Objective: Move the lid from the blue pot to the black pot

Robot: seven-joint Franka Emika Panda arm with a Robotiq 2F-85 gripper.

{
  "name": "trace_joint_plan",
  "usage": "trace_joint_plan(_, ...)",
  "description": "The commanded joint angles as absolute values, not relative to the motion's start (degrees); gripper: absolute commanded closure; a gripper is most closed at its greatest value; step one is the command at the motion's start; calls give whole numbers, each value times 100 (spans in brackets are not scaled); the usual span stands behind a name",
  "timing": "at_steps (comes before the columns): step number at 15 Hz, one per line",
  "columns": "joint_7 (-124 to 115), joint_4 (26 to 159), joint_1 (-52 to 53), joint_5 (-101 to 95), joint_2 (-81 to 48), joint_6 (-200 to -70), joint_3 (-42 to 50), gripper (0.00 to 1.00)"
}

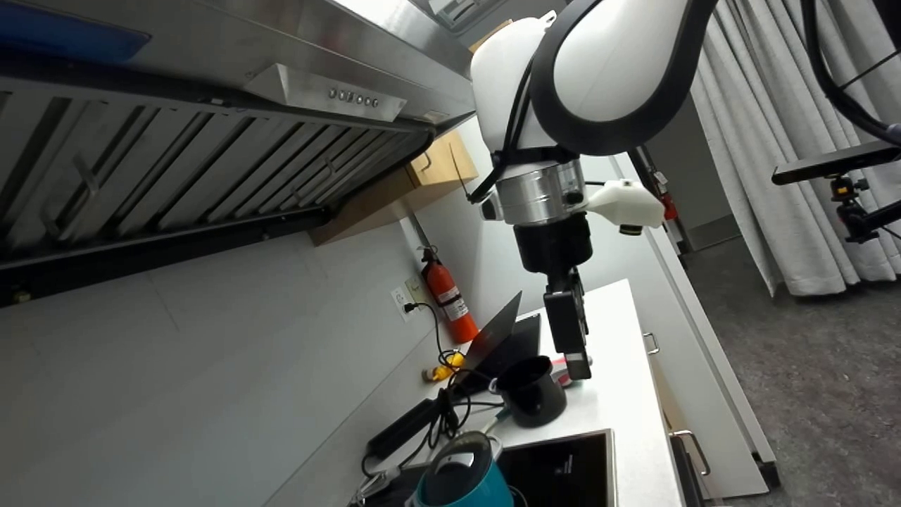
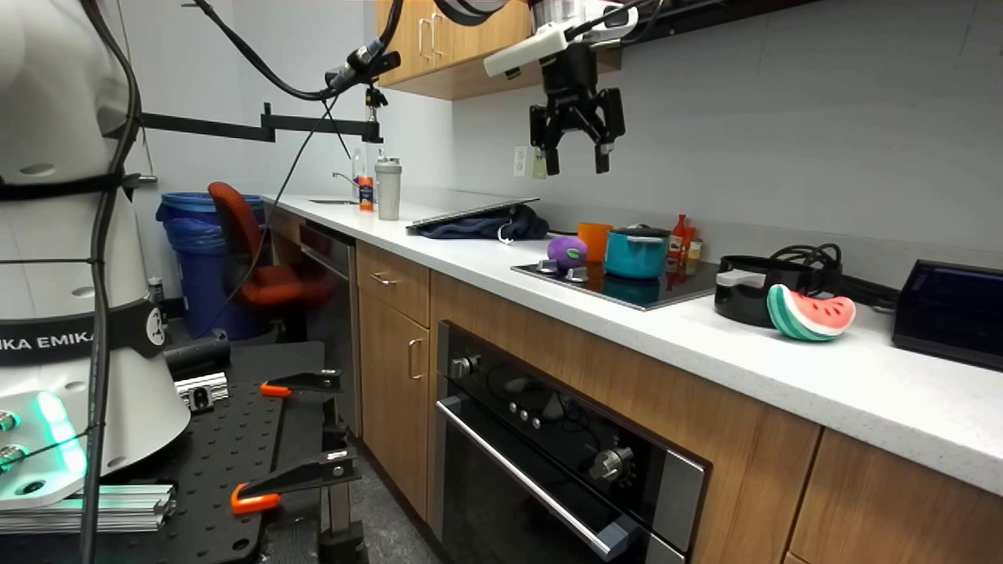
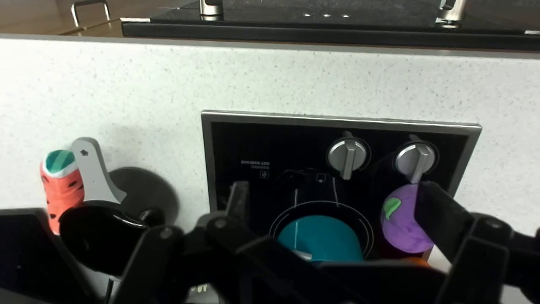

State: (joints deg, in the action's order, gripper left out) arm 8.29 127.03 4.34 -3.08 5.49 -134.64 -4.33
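The blue pot [image 2: 633, 258] stands on the black cooktop [image 2: 666, 294]. Its dark lid [image 2: 641, 231] sits on top of it; pot [image 1: 486, 493] and lid [image 1: 450, 473] also show in an exterior view. In the wrist view the blue pot [image 3: 325, 236] is partly seen, its lid hidden behind my gripper. The black pot [image 2: 740, 301], without a lid, stands on the counter beside the cooktop; it shows in an exterior view [image 1: 536, 398] and at the wrist view's left [image 3: 101, 236]. My gripper [image 2: 578, 162] is open and empty, pointing down, well above the blue pot.
A watermelon toy [image 2: 815, 315] leans by the black pot. A purple toy [image 2: 567, 251], an orange cup [image 2: 594, 241] and red bottles [image 2: 678, 236] surround the blue pot. Cables [image 2: 815, 254] and a dark box [image 2: 952, 309] lie beyond the black pot. A range hood [image 1: 211, 162] hangs overhead.
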Motion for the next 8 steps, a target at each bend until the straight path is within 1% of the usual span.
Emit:
trace_joint_plan(1, 826, 12702, 444, -309, 549, -13444, -422, 0)
trace_joint_plan(8, 880, 12712, 437, -382, 448, -13426, -412, 0)
